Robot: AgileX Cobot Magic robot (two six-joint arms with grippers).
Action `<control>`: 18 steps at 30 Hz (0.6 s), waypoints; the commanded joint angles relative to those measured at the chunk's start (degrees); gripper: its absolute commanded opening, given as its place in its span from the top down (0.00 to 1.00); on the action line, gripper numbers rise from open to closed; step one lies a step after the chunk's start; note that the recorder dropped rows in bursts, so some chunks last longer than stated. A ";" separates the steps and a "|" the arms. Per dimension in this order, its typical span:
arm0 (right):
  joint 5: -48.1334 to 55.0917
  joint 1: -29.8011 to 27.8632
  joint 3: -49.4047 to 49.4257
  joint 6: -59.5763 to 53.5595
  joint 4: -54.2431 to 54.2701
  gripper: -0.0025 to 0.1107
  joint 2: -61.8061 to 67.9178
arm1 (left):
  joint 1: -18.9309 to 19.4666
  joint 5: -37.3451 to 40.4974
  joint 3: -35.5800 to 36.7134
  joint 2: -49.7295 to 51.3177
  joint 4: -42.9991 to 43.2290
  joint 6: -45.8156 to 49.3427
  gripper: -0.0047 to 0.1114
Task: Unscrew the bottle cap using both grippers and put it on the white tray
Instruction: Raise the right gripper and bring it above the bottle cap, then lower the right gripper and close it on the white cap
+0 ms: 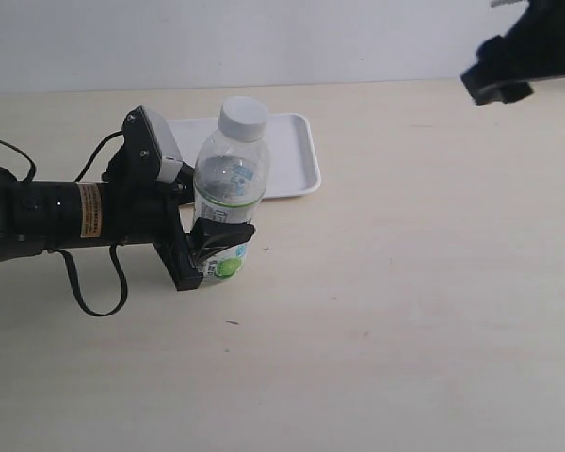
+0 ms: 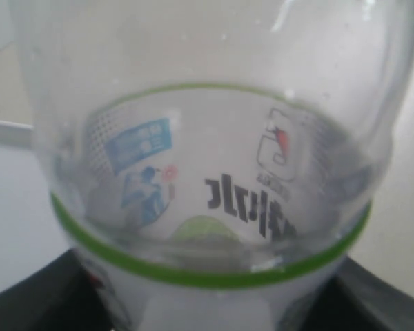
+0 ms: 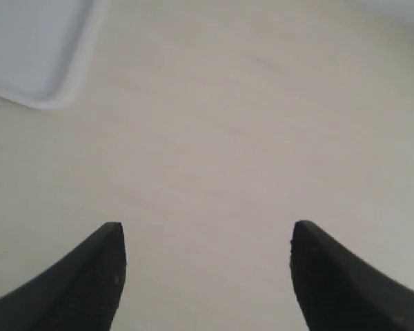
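- Bottle: held leaning a little above the table, in front of the white tray and overlapping its near edge in the exterior view. Whether the two touch cannot be told.
- Bottle cap: seated on the neck, not yet removed, and nothing touches it.
- Left gripper: clamped across the bottle's lower body at the label, with the arm reaching in low from the side. This is judged a bracing hold, so the bottle cannot spin when the cap is turned. The clear wall and label fill the left wrist view, consistent with a close grip.
- Right gripper: fingers spread wide with nothing between them, bare table beneath and a tray corner in sight. In the exterior view it hangs high at the far right, well apart from the bottle.
- Assessment: unscrewing has not begun — the right gripper must come over the cap, and the low grip leaves the neck free for it.
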 commanded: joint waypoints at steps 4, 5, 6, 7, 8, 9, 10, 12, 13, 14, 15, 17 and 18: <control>13.42 7.10 -8.98 -8.94 26.79 0.41 -0.22 | -0.12 1.14 -0.06 -0.62 0.19 -0.51 0.96; 13.51 9.23 -10.14 -6.33 24.29 0.41 -0.11 | -0.12 1.14 -0.06 -0.62 0.19 -0.51 0.96; 13.51 11.38 -11.36 -3.39 21.44 0.41 0.24 | -0.12 1.14 -0.06 -0.62 0.19 -0.51 0.96; 13.51 13.06 -12.43 -1.12 19.29 0.41 0.63 | -0.12 1.14 -0.06 -0.62 0.19 -0.51 0.96; 13.51 15.00 -13.71 1.67 16.58 0.41 1.39 | -0.12 1.14 -0.06 -0.62 0.19 -0.38 0.96; 13.79 16.76 -15.07 4.03 14.51 0.41 2.32 | -0.12 1.14 -0.06 -0.62 0.19 -0.38 0.96; 14.07 18.23 -16.44 5.31 13.22 0.41 3.24 | -0.12 1.14 -0.06 -0.62 0.19 -0.38 0.96; 15.67 20.53 -19.20 6.50 12.61 0.41 6.03 | -0.12 1.14 -0.06 -0.62 0.19 -0.27 0.96; 16.53 21.27 -20.39 6.50 12.49 0.41 7.56 | -0.12 1.14 -0.06 -0.62 0.19 -0.27 0.96; 17.71 22.00 -21.92 7.13 12.49 0.41 9.19 | -0.12 1.25 -0.06 -0.62 0.19 -0.28 0.96; 18.84 22.64 -23.49 8.17 12.12 0.41 10.82 | -0.12 1.25 -0.06 -0.62 0.19 -0.28 0.96; 20.47 23.12 -26.41 9.94 11.87 0.41 13.52 | -0.12 1.25 -0.06 -0.62 0.19 -0.28 0.96; 20.91 23.43 -28.00 10.54 11.87 0.41 14.87 | -0.12 1.25 -0.06 -0.62 0.19 -0.28 0.96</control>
